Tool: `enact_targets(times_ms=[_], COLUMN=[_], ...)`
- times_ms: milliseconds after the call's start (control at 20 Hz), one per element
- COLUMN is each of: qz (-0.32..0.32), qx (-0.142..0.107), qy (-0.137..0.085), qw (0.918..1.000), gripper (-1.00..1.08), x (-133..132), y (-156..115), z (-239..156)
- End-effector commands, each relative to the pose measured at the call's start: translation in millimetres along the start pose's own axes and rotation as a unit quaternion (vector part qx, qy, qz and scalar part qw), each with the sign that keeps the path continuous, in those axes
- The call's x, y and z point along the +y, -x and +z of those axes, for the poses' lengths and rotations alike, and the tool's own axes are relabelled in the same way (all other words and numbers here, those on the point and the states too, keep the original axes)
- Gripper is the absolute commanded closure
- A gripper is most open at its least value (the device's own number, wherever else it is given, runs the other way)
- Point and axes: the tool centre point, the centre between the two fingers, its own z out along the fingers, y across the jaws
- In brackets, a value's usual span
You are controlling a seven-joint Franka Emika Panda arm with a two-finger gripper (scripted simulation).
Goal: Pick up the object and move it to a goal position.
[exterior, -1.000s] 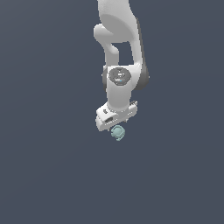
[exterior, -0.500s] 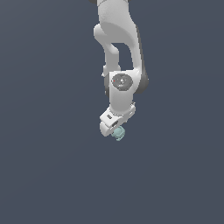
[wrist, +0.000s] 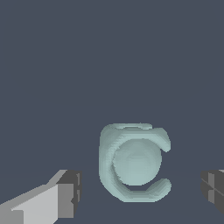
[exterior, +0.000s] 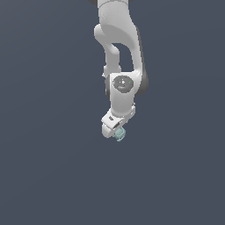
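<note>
lower now, the gripper (exterior: pixel 117 130) and the arm (exterior: pixel 118 52) sink over the last second.
fingers (wrist: pixel 68 192) spread, clear of the teal object (wrist: pixel 133 162) between them.

plain flat dark slate-blue ground surface (exterior: pixel 48 176), uniform, no markings, small pale teal-green roundish object (exterior: pixel 120 133) on or just above it, contact unclear

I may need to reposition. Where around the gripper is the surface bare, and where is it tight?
Bare dark surface lies on every side of the arm in the exterior view. The only crowded spot is under the gripper, where the object sits between the open fingers, with gaps on both sides.
</note>
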Motion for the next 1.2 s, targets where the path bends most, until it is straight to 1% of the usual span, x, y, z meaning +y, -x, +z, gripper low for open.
enact_targets(times_ms=[0,450,700,750,1150], qz=[0.0,-0.003,-0.003,-0.003,-0.003], qx=[0.0,0.0,0.0,0.0,0.0], qy=[0.0,0.0,0.0,0.0,0.0], qw=[1.0,1.0,1.0,1.0,1.0], gripper=[-0.92,-0.92,-0.92,1.08,1.08], x=[0,-1,0,0,0], y=[0,1,0,0,0], z=[3,43,50,50,50])
